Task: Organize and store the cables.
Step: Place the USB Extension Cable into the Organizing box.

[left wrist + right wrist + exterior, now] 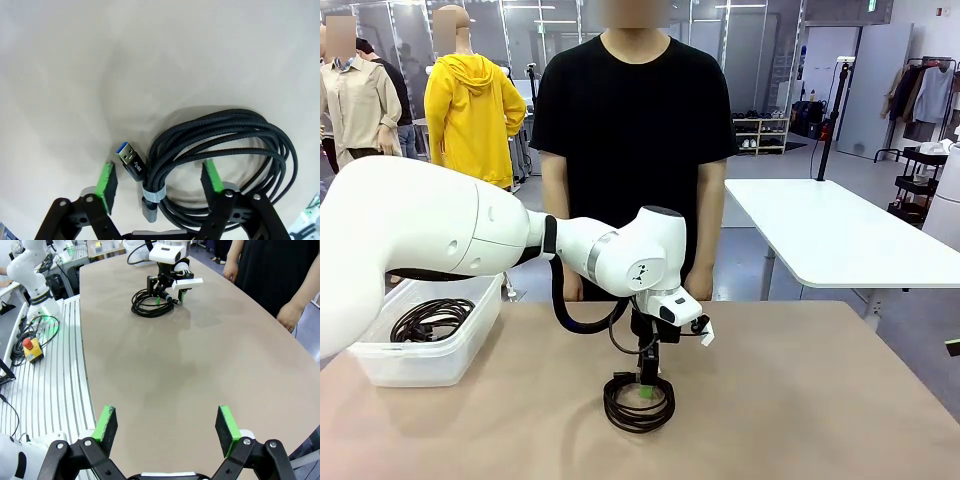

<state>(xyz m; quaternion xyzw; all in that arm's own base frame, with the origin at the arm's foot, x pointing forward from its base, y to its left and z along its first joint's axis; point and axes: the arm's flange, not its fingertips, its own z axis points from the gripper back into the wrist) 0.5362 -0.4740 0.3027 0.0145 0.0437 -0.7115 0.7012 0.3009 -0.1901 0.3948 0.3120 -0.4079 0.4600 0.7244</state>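
The wide beige desk (820,400) carries everything, and a person in a black T-shirt (635,110) stands at its far side. At the left of the desk stands a clear plastic box (420,365); the front view shows one coiled black cable (430,320) inside it. A second coil of black braided cable (638,400) lies in the middle of the desk.

My left gripper (647,385) is down on this coil. Its wrist view shows it closer: my left gripper (159,172) is wide, with one side of the coil between the green pads (107,182), not pinched. There I also see a blue USB plug (130,160) and a small grey tie (152,196).

My right gripper (167,422) is wide and holds nothing, above bare desk.
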